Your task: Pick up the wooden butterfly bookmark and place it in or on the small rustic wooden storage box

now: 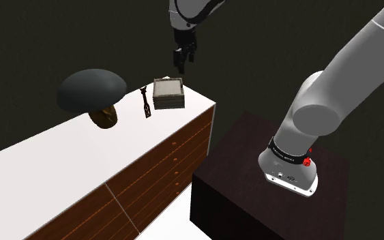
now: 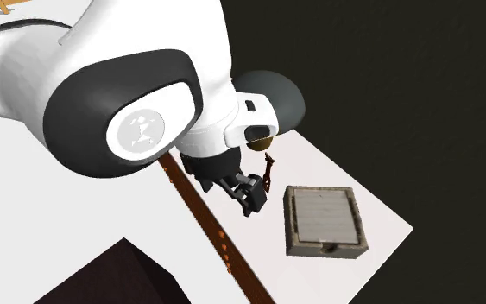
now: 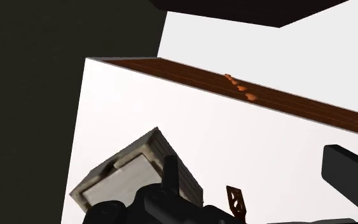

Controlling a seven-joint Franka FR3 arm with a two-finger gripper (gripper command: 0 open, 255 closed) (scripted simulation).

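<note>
The gripper [image 1: 183, 63] hangs in the upper middle of the shoulder view, pointing down, in the air over the far end of a cabinet. It holds nothing and touches nothing. If it is spread or pressed together, I cannot tell from these pictures.

Directly below it in this view stands the small storage box [image 1: 168, 93], made of pale grey-brown planks. It is near the far corner of the cabinet's white top [image 1: 61, 153]. In the second exterior view the box is at the lower right of the gripper.

The butterfly bookmark [image 1: 144, 103] is a thin dark brown strip. It stands upright on the white top, just to the left of the box in the shoulder view, close to it but not touching. In the wrist view its orange-brown end [image 3: 236, 198] shows beside the box's corner.

More to the left stands a dark grey dome [image 1: 91, 88] on a round brown base [image 1: 106, 116], so the bookmark stands between this thing and the box.

The cabinet front has brown wooden drawers [image 1: 159, 174] with small knobs. The dark stand [image 1: 241, 181] is at the lower right.
</note>
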